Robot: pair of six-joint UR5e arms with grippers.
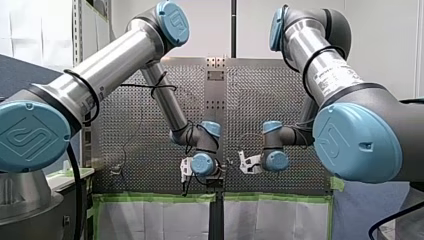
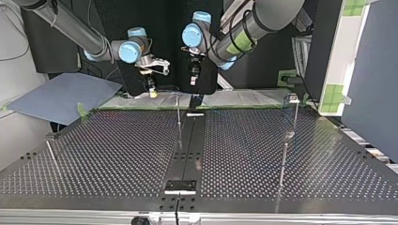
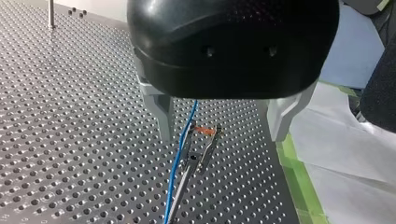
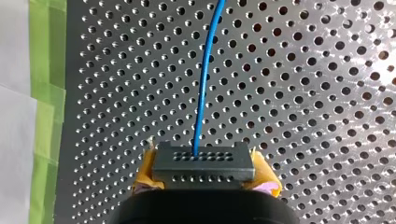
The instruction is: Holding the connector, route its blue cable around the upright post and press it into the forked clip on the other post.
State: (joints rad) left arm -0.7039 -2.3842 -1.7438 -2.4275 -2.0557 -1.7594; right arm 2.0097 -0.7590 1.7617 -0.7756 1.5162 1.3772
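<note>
One connector (image 4: pixel 204 163) sits clamped between the yellow-padded fingers of the right gripper (image 4: pixel 204 176), above the counter (image 4: pixel 317 93); its blue cable (image 4: pixel 204 79) runs ahead. The left gripper (image 3: pixel 220 135) hangs with fingers spread over the forked clip (image 3: pixel 204 142), cable alongside it (seating unconfirmed). Judged step: pressing in. The next move needs downward pressure on a taut cable.

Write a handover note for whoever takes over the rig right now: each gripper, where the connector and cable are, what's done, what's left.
Right gripper: shut on the connector. The blue cable leads away from it over the table.
Left gripper: open, holding nothing, above the forked clip. The cable runs alongside the clip.
Done: connector gripped. Routing around the upright post cannot be told.
Left: press the cable into the fork; it does not look seated.
</note>
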